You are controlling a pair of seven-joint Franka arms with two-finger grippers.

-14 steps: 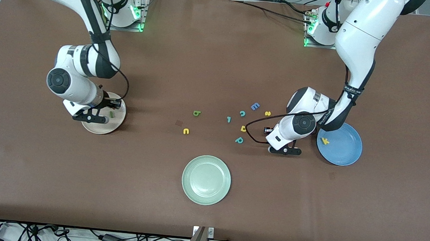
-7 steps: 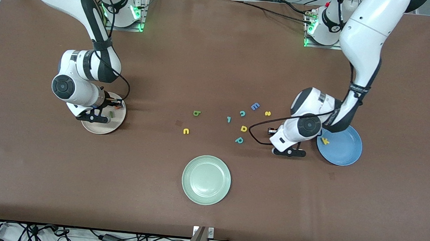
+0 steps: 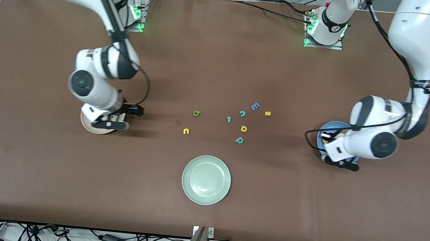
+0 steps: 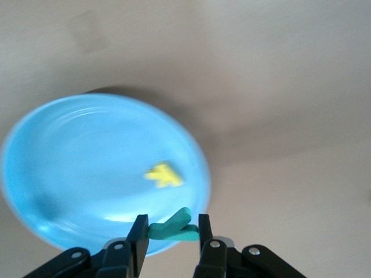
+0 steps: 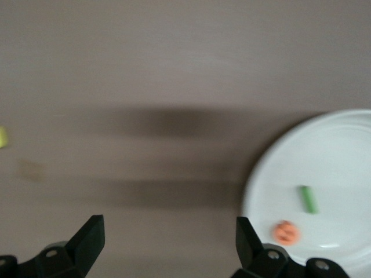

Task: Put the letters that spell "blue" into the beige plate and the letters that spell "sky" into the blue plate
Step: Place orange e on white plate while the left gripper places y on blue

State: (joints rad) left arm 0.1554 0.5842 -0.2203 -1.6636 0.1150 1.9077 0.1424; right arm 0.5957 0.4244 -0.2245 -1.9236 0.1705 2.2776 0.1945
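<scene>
We found the left gripper (image 4: 171, 234) over the rim of the blue plate (image 4: 69, 174), its fingers closed on the teal y (image 4: 173, 227), which was lifted clear of the dish. The yellow k (image 4: 164, 174) lay flat inside that plate, near its middle. In the front view the left arm's wrist covered most of the blue plate at the left arm's end of the table. The right gripper (image 5: 168, 246) hung with its jaws spread wide and empty, over bare table just beside the beige plate (image 5: 348, 150); inside that plate lay the green l (image 5: 309, 198) and the orange e (image 5: 286, 232), close together. On the open table between the two plates, we saw the green b (image 3: 196, 113) and the yellow u (image 3: 186, 131), the u nearer the front camera. The yellow s (image 3: 267, 113) lay toward the left arm's end, beside a blue m. A pale green plate (image 3: 206, 179) sat nearest the front camera.
</scene>
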